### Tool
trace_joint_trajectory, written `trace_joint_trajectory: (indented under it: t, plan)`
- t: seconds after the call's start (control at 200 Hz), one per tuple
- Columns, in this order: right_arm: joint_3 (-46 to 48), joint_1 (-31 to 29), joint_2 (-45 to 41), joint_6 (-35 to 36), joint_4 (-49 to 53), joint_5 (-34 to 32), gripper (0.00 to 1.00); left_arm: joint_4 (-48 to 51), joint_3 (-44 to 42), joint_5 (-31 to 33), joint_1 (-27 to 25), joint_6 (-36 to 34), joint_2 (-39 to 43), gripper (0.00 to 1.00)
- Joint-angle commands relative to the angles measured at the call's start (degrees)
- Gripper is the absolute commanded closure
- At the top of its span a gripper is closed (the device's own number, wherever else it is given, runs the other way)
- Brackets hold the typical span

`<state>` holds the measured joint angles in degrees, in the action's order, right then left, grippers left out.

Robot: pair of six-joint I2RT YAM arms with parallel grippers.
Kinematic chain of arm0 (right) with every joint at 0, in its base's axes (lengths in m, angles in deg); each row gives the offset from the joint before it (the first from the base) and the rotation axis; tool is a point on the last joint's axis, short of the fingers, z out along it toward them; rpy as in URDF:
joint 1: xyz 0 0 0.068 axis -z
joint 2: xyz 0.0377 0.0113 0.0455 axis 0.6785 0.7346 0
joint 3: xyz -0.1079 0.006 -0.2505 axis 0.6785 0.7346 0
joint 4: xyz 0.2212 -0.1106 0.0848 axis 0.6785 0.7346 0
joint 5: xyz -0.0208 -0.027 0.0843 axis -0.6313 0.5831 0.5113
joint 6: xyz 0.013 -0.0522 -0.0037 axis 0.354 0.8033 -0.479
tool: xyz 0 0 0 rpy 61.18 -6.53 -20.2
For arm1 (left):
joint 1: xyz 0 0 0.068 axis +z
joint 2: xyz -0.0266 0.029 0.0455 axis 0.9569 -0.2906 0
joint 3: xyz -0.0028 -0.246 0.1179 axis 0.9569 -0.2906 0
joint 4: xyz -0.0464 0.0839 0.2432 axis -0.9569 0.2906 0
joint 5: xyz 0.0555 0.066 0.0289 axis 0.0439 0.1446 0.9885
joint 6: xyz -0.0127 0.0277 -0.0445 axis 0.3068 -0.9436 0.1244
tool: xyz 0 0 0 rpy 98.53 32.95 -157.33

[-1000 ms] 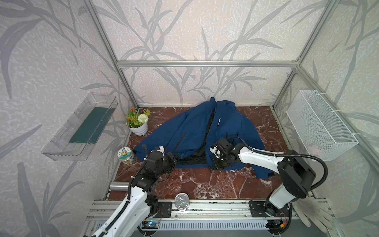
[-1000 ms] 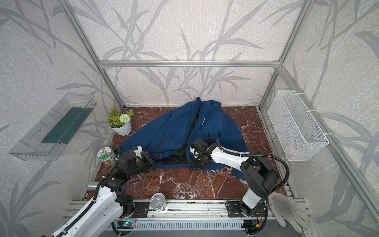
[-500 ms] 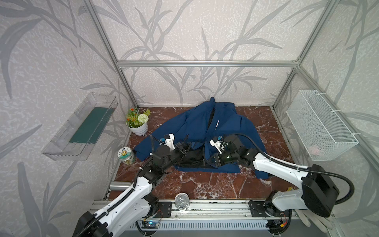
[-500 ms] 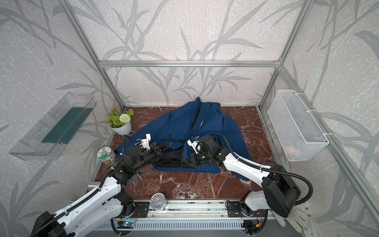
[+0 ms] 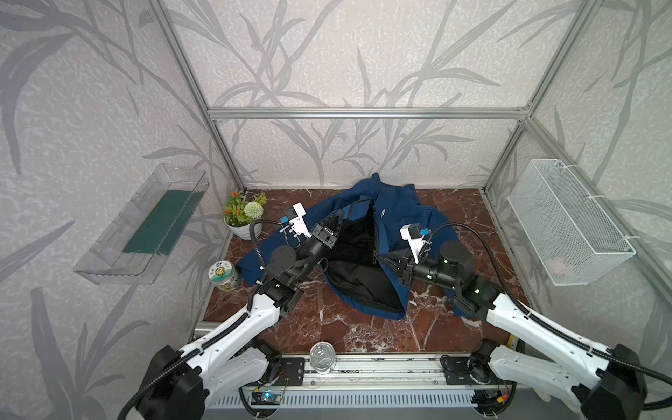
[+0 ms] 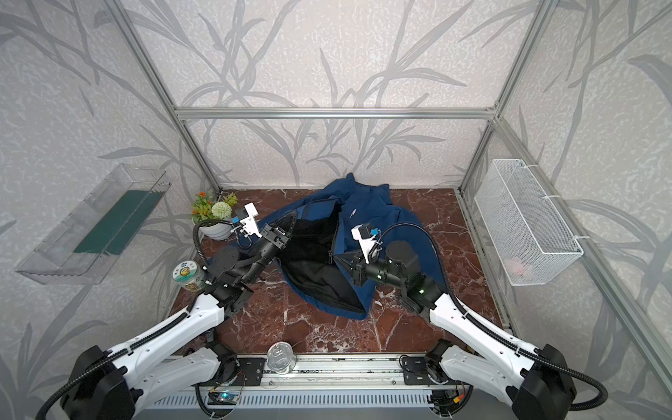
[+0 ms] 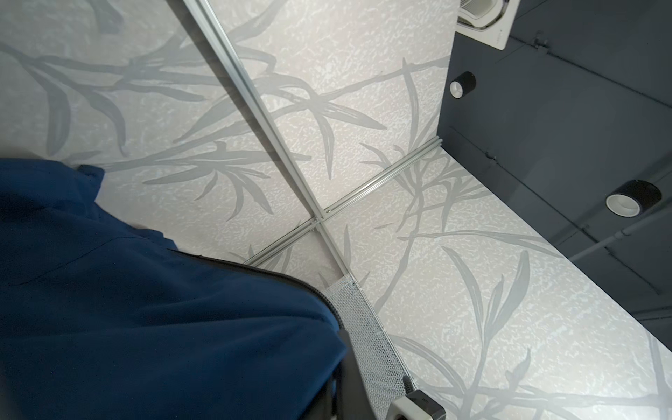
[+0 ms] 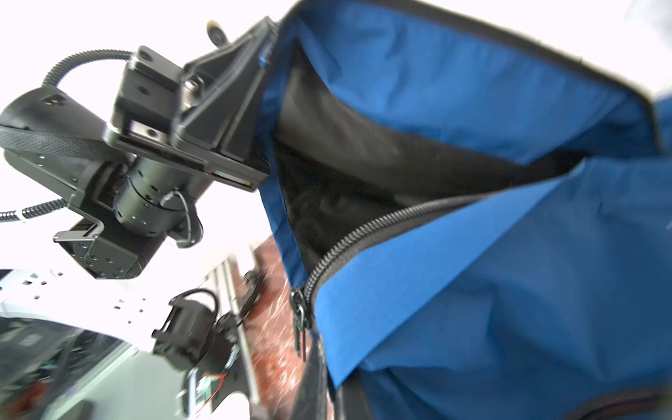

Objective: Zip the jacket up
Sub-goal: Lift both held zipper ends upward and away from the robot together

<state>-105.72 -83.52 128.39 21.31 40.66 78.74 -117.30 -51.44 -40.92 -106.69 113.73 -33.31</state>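
Above the table point(image 5: 345, 327), left claw point(image 5: 339, 217) and right claw point(image 5: 382, 259), both raised, clamp the jacket point(image 5: 396, 203).

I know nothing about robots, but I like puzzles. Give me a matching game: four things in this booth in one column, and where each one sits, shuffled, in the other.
Things
1. jacket
2. flower pot
3. wire basket
4. silver can

Places
A. hung on the right wall
B. on the front rail
C. middle of the marble floor, front open, black inside showing
D. by the left wall, toward the back

Pairs: 1-C, 2-D, 3-A, 4-B
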Motion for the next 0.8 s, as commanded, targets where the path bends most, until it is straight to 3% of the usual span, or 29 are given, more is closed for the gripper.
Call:
trace_joint_trajectory:
  t: [0.0,0.31,0.445,0.795]
  plan:
    - [-1.7,0.2,-1.9,5.9,-5.6,-3.2,1.0,-10.6,2.8,0.4,-2.2,-5.7,-1.3,1.0]
    - [-8.3,0.2,-4.5,10.9,-2.9,-7.8,1.0,-19.4,9.9,1.3,-8.2,-16.7,-9.5,1.0]
    - [-9.3,0.3,-5.0,11.6,-5.6,-9.6,1.0,-33.3,10.0,4.6,-10.5,-23.3,-15.3,1.0]
    - [-8.1,1.0,-4.4,13.5,-15.4,-11.8,1.0,-33.5,15.0,2.3,-11.7,-31.2,-19.6,1.0]
